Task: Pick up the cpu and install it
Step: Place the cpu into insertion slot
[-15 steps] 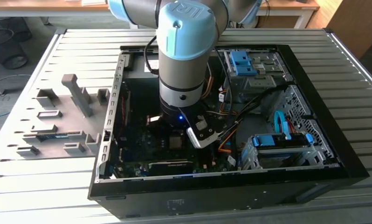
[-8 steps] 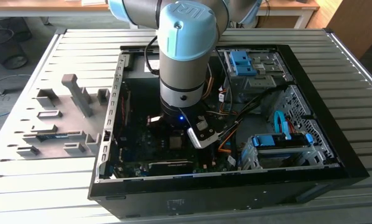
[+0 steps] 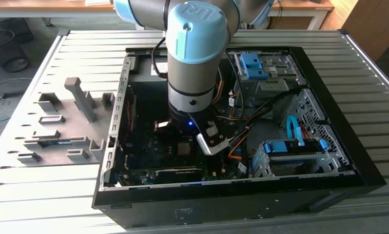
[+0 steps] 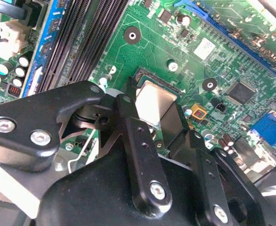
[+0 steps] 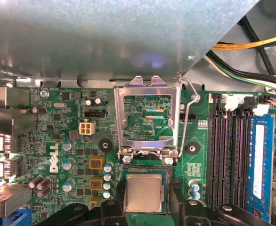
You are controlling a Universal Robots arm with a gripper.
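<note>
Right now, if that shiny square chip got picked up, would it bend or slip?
The cpu looks like a flat metal-capped square, so probably stiff. Its smooth shiny top may be slippery. Being flat, it likely won't roll.

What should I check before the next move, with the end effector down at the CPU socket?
1. Load plate swung open, off the socket: ok.
2. Retention lever unlatched: ok.
3. cpu lined up square within the socket: ok.
4. cpu seated flat: cannot tell.
5. End effector hold on the cpu: cannot tell.
6. Yellow cable away from the socket: ok.
</note>
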